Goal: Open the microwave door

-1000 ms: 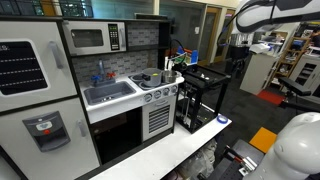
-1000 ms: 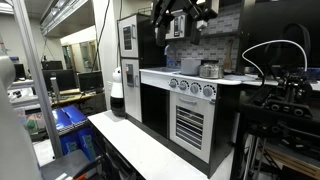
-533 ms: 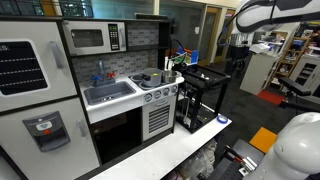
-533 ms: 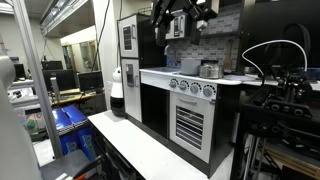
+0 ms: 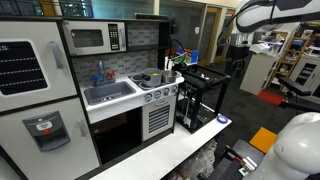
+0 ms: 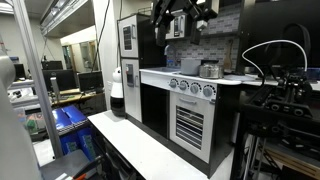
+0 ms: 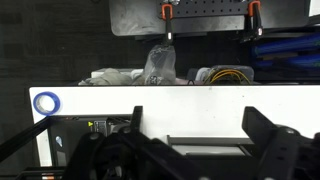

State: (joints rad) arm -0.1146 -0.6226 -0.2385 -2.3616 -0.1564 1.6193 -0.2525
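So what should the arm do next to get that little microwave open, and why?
Probably swing the gripper toward the microwave door. The door looks shut, the arm is well away from it, and the wrist view shows no door at all. The jaws stand apart and hold nothing.

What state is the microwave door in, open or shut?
Shut. In an exterior view the microwave door lies flush with its keypad panel, no gap or swung edge visible.
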